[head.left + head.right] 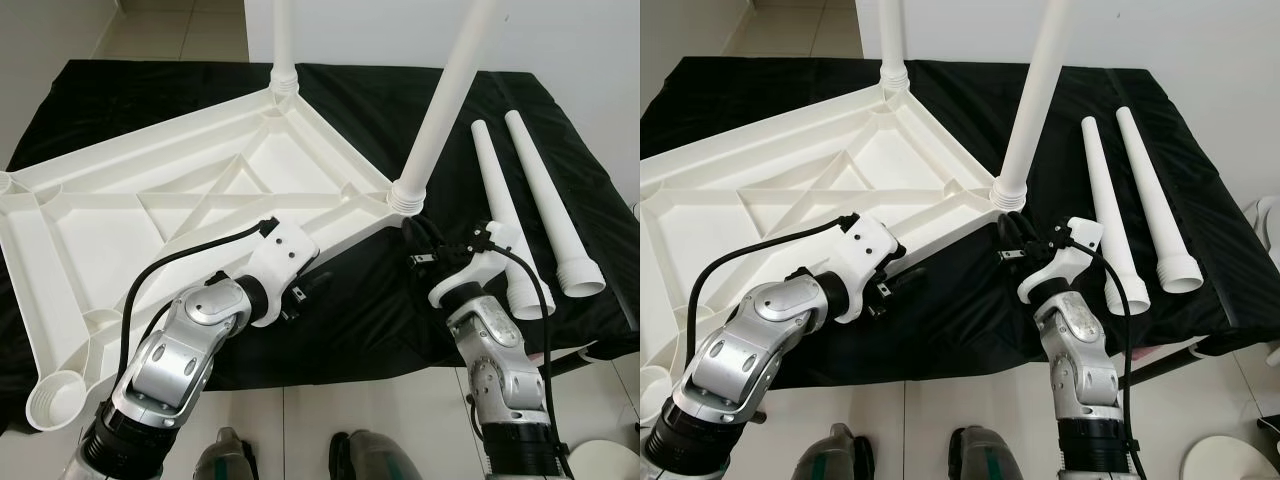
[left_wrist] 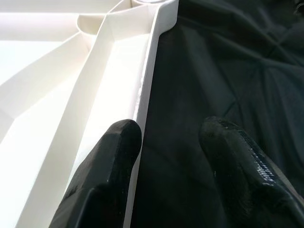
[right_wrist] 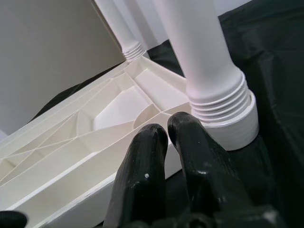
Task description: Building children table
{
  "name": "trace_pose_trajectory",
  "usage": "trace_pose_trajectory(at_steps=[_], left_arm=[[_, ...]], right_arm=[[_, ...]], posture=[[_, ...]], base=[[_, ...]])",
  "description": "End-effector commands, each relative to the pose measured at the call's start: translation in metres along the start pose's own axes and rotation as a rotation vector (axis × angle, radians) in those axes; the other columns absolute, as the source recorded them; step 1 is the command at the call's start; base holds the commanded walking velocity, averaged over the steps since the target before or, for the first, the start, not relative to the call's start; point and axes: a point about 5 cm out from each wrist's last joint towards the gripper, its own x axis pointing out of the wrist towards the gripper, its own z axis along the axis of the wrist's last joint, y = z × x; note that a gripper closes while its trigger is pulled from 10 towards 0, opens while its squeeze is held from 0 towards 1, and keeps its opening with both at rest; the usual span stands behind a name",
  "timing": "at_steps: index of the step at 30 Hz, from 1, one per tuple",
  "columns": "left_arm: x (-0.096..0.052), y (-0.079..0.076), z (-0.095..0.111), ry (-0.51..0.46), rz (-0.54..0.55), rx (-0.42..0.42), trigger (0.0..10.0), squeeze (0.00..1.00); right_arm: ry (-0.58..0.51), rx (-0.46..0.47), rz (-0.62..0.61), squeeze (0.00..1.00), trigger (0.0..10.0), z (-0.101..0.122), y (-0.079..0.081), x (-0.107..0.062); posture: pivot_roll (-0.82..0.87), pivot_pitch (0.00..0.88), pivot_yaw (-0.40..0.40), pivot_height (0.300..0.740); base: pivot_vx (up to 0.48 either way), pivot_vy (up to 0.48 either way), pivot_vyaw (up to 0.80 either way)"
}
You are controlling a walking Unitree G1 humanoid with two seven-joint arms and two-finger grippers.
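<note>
A white plastic table top lies upside down on a black cloth. Two white legs stand screwed into it, one at the far corner and one at the near right corner. Two loose legs lie side by side on the cloth to the right. My left gripper is open at the top's near rim, one finger over the rim and the other over the cloth. My right gripper is shut with nothing in it, its tips just in front of the near leg's threaded socket.
Empty leg sockets sit at the top's left corners. The black cloth ends at a front edge close to my body. Tiled floor and my feet lie below it. A white wall stands behind the right side.
</note>
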Motion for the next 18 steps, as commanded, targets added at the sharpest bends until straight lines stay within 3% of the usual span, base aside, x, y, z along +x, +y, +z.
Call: trace_pose_trajectory(at_steps=[1, 7, 18], left_arm=[[0.001, 0.007, -0.012, 0.071, 0.093, -0.009, 10.0, 0.0], [0.004, 0.014, -0.023, 0.143, 0.154, 0.007, 10.0, 0.0], [0.008, 0.021, -0.027, 0.178, 0.207, -0.014, 10.0, 0.0]], right_arm=[[0.007, 0.0, 0.034, 0.0, 10.0, 0.003, 0.004, -0.003], [0.001, 0.006, 0.064, 0.0, 10.0, 0.007, 0.011, -0.004], [0.003, 0.004, 0.093, 0.0, 10.0, 0.011, 0.015, -0.005]], posture=[[-0.13, 0.081, -0.016, 0.74], [-0.14, 0.08, -0.014, 0.74], [-0.14, 0.076, -0.011, 0.74]], base=[[0.0, 0.0, 0.0], [0.0, 0.0, 0.0], [0.0, 0.0, 0.0]])
